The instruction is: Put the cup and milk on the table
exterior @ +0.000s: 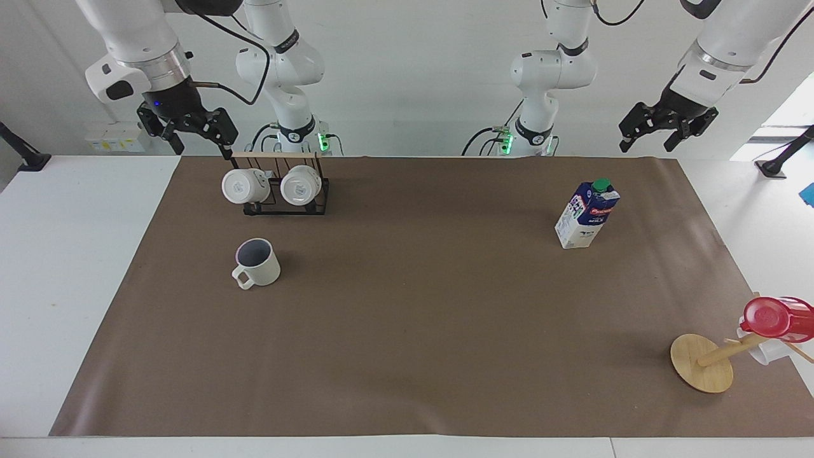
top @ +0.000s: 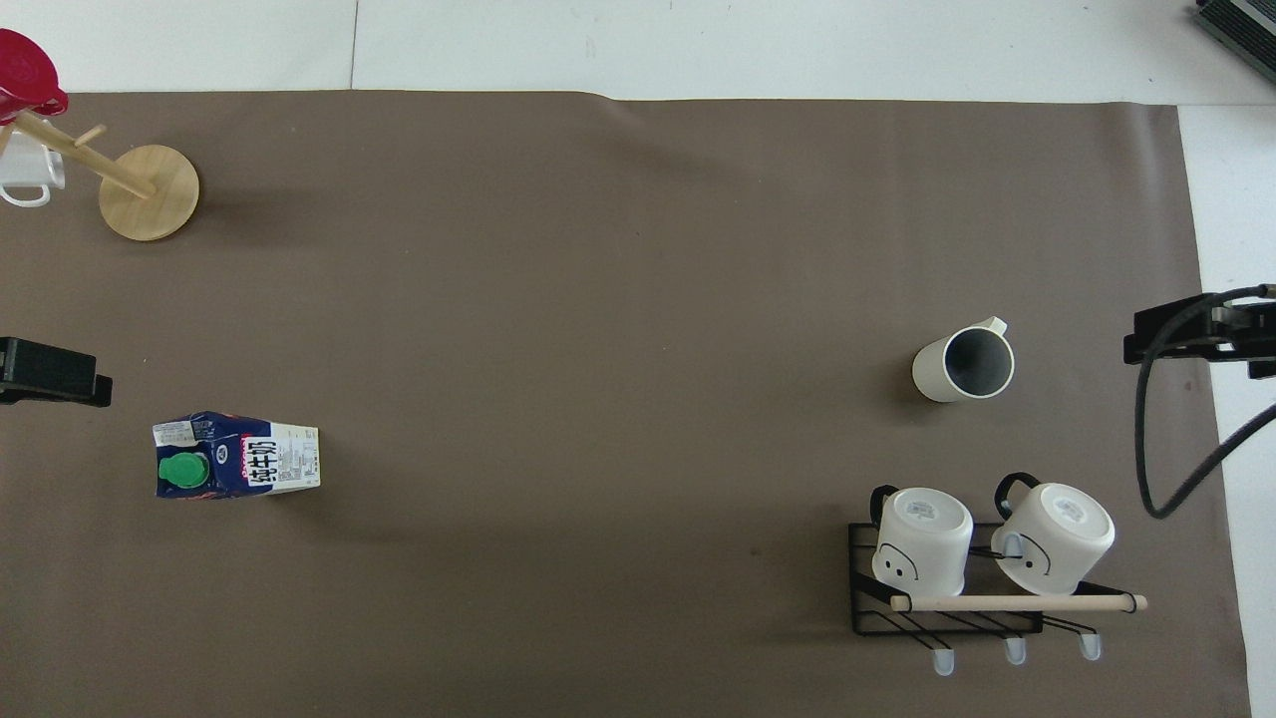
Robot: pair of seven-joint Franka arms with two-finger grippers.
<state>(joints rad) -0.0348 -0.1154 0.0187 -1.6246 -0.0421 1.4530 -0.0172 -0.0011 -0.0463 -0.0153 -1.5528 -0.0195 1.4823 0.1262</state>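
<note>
The cup (exterior: pixel 257 263) stands upright on the brown paper of the table (exterior: pixel 407 356), farther from the robots than the black wire rack; it also shows in the overhead view (top: pixel 963 364). The milk (exterior: pixel 586 214) stands upright toward the left arm's end, also seen from above (top: pixel 236 457). My right gripper (exterior: pixel 198 146) hangs open and empty in the air beside the rack, over the paper's edge (top: pixel 1186 339). My left gripper (exterior: pixel 645 147) hangs open and empty, raised over the paper's edge at the left arm's end (top: pixel 50 374).
The black wire rack (exterior: pixel 280 187) holds two white mugs near the robots (top: pixel 982 558). An upright wooden mug tree (exterior: pixel 703 362) with a red cup (exterior: pixel 776 318) stands farthest from the robots at the left arm's end (top: pixel 148 191).
</note>
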